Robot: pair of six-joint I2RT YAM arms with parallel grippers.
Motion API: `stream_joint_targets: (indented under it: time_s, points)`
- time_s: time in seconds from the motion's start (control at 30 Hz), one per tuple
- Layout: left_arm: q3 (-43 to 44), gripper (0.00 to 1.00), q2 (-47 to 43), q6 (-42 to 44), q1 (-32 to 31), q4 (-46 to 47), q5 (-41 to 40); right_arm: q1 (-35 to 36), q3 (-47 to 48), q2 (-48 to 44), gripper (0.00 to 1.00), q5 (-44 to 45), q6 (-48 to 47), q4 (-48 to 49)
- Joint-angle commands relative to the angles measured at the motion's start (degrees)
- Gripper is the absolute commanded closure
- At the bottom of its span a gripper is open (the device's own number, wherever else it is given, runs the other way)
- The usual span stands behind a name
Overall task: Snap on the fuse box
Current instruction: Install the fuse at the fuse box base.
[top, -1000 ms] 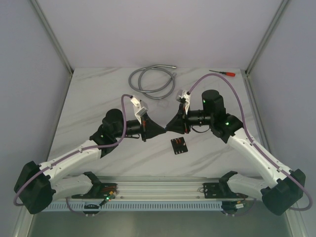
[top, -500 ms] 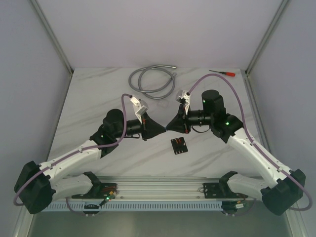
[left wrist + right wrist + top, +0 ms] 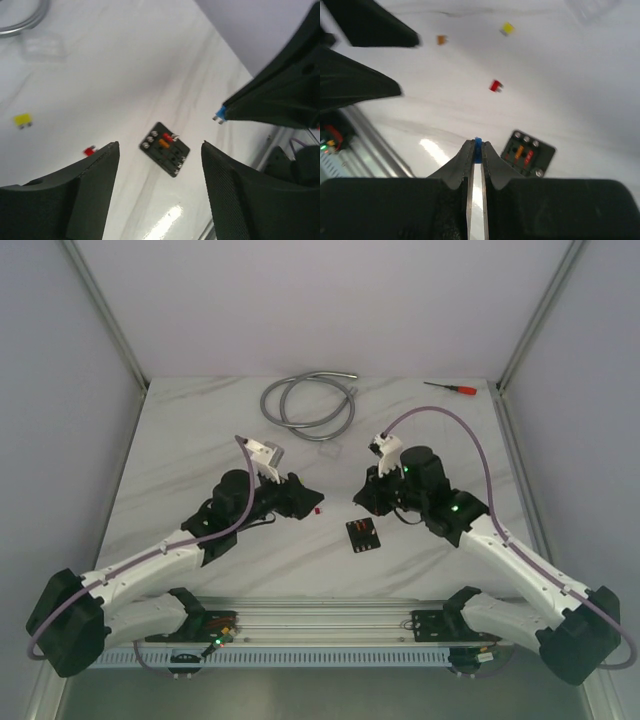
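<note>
The fuse box is a small black square lying flat on the white table, with an orange and a red fuse seated in it. In the left wrist view the fuse box shows beyond my left gripper, which is open and empty. My right gripper is shut on a tiny blue fuse, held above the table just behind the fuse box. From above, the left gripper and right gripper hover apart.
Loose fuses lie on the table: red, yellow, orange. A clear plastic cover lies behind the arms. A coiled grey hose and a red screwdriver sit at the back. A metal rail runs along the near edge.
The grippers met tip to tip a second ago. The left gripper has opened and drawn back to the left. The right gripper has kept the blue fuse and swung down towards the fuse box.
</note>
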Motion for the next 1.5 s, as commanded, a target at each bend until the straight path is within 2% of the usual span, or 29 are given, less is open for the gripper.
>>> stream_joint_targets:
  time_s: [0.0, 0.23, 0.43, 0.73, 1.47]
  points:
    - [-1.2, 0.22, -2.0, -4.0, 0.9, -4.4, -11.9, 3.2, -3.0, 0.2, 1.00, 18.5, 8.0, -1.3]
    - [-4.2, 0.08, -4.4, -8.2, 3.8, -7.0, -15.8, 8.7, -6.3, 2.8, 1.00, 31.5, 13.8, -1.2]
    - [-5.0, 0.00, -3.9, -11.2, 6.3, -11.3, -17.8, 11.5, -10.3, 4.5, 1.00, 39.2, 18.2, 1.4]
    - [-5.0, 0.00, -0.4, -14.1, 9.0, -13.2, -15.9, 15.0, -10.9, 9.1, 1.00, 46.1, 20.8, 3.4]
    - [-5.1, 0.00, 1.4, -16.2, 10.0, -13.9, -14.5, 22.2, -5.0, 20.5, 1.00, 50.0, 23.9, 4.0]
